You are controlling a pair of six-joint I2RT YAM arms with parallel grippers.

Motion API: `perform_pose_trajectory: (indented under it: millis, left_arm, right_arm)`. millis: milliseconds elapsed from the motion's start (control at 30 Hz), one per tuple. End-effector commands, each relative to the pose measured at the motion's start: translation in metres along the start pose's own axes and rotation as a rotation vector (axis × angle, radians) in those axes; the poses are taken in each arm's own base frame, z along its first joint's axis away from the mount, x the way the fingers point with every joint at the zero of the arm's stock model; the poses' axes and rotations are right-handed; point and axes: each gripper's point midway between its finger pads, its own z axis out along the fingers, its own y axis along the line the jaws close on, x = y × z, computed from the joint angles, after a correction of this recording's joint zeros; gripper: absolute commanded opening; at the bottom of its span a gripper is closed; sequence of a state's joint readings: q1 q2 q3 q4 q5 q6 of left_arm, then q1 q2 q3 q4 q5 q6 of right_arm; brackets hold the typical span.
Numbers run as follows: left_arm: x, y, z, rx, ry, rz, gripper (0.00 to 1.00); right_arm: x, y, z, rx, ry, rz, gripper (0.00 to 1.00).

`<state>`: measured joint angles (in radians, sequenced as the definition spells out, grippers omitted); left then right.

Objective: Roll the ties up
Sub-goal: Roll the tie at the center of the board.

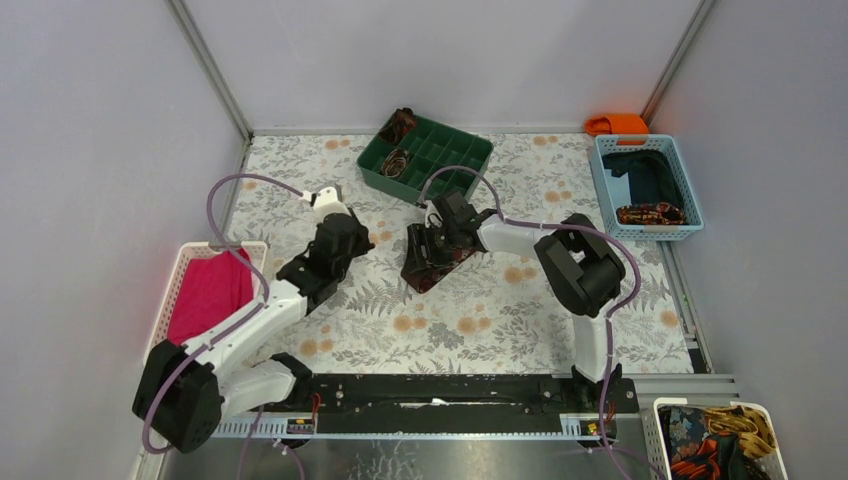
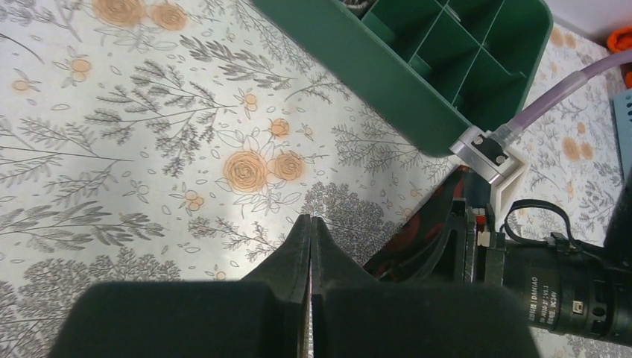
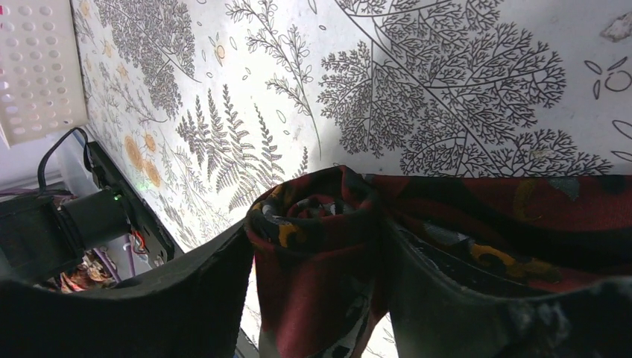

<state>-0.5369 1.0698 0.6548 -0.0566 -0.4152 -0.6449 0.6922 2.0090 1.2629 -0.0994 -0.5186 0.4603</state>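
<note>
A dark maroon tie (image 1: 432, 268) lies mid-table, partly rolled. My right gripper (image 1: 437, 240) is open around its rolled coil (image 3: 317, 224); the loose tail (image 3: 522, 216) spreads to the right in the right wrist view. My left gripper (image 1: 362, 240) is shut and empty, hovering over the cloth just left of the tie. In the left wrist view its fingertips (image 2: 310, 224) are pressed together, and the tie (image 2: 428, 231) and the right arm show at the right. Two rolled ties (image 1: 398, 160) sit in the green divided tray (image 1: 470, 150).
A blue basket (image 1: 600, 165) at the far right holds a navy cloth (image 1: 645, 180) and a patterned tie (image 1: 650, 213). A white basket (image 1: 182, 262) at left holds a pink-red cloth (image 1: 208, 295). A bin (image 1: 655, 408) with more ties stands at bottom right. An orange object (image 1: 617, 123) lies in the back corner.
</note>
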Motion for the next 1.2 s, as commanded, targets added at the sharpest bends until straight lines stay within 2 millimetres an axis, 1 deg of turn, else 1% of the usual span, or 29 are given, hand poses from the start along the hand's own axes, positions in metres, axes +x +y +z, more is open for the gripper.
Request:
perform_pose_trajectory:
  millis: [0, 167, 267, 400, 533, 633, 767, 833, 900, 1033, 1167]
  left_arm:
    - [-0.003, -0.023, 0.013, 0.081, -0.012, -0.027, 0.00]
    - [0.022, -0.025, 0.031, 0.088, 0.048, -0.017, 0.00]
    - [0.034, -0.028, 0.038, 0.109, 0.072, -0.020, 0.00]
    - [0.042, -0.033, 0.043, 0.132, 0.089, -0.025, 0.00]
    - [0.046, -0.034, 0.046, 0.130, 0.100, -0.015, 0.00]
    - [0.051, -0.035, 0.049, 0.136, 0.111, -0.009, 0.00]
    - [0.058, -0.036, 0.053, 0.141, 0.130, -0.005, 0.00]
    - [0.061, -0.037, 0.054, 0.144, 0.136, -0.003, 0.00]
    - [0.064, -0.039, 0.057, 0.148, 0.141, 0.003, 0.00]
    - [0.070, -0.042, 0.063, 0.154, 0.157, 0.010, 0.00]
    - [0.078, -0.045, 0.069, 0.156, 0.180, 0.023, 0.00]
  right_arm:
    - [0.012, -0.019, -0.008, 0.097, 0.034, -0.034, 0.70]
    - [0.008, -0.012, -0.016, 0.085, 0.023, -0.069, 0.76]
    - [0.002, -0.006, -0.025, 0.088, 0.000, -0.100, 0.77]
    - [-0.005, -0.001, -0.035, 0.103, -0.023, -0.128, 0.80]
    - [-0.008, -0.011, -0.038, 0.168, -0.034, -0.138, 0.81]
    - [-0.009, -0.011, -0.037, 0.165, -0.035, -0.145, 0.80]
    - [-0.017, -0.032, -0.045, 0.294, -0.058, -0.160, 0.80]
    - [-0.018, -0.036, -0.048, 0.320, -0.055, -0.176, 0.80]
    - [-0.018, -0.032, -0.049, 0.302, -0.058, -0.186, 0.80]
    - [-0.020, -0.017, -0.051, 0.235, -0.067, -0.208, 0.82]
    - [-0.022, -0.006, -0.061, 0.206, -0.085, -0.224, 0.83]
